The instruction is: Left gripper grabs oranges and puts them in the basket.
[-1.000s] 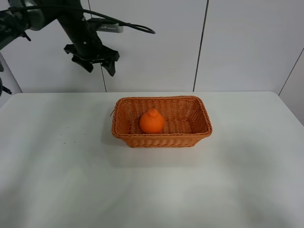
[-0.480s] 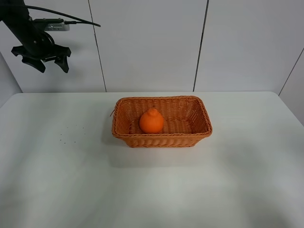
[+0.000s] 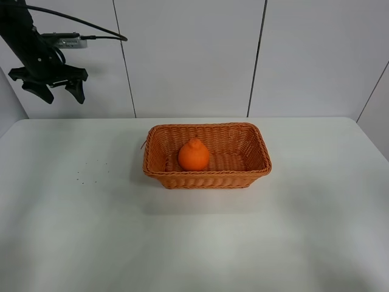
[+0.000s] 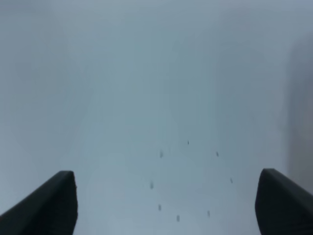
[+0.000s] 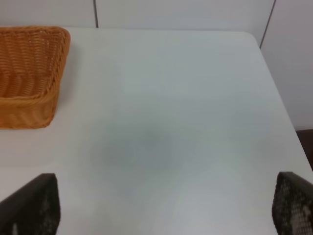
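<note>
The orange lies inside the wicker basket at the middle of the white table, toward the basket's left half. My left gripper is open and empty, held high above the table's far left corner, well away from the basket. In the left wrist view its two dark fingertips stand wide apart over bare table with a few dark specks. My right gripper is open and empty; it does not show in the exterior high view. One end of the basket shows in the right wrist view.
A few small dark specks lie on the table left of the basket. White wall panels stand behind the table. The table's right edge shows in the right wrist view.
My left arm has swung from above the basket's left side to the far left and stayed high. Its gripper stays open and empty. The orange and basket have not moved.
</note>
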`<state>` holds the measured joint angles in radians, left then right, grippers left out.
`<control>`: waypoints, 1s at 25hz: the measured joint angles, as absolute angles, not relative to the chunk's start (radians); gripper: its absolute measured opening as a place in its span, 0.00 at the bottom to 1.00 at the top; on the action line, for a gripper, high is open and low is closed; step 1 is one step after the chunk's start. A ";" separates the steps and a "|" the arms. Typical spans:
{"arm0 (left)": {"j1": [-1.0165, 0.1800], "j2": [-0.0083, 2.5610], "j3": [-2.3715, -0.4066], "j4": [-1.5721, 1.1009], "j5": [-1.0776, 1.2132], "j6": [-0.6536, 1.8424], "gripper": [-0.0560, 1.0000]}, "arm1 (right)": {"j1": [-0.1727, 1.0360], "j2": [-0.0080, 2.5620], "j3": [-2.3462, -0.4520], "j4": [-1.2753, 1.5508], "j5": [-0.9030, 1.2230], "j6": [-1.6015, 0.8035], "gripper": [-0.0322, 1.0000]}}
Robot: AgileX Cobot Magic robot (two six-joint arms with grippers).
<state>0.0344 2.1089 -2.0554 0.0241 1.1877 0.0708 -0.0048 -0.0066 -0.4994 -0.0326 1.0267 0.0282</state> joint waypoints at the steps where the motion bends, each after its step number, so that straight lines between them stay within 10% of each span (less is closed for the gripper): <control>1: 0.034 2.076 -2.019 0.024 1.188 0.069 0.86 | -0.005 -0.007 -0.499 -0.033 1.027 0.028 0.70; 25: 0.034 0.904 -0.662 0.027 1.053 0.011 0.86 | -0.005 -0.007 -0.499 -0.033 1.027 0.028 0.70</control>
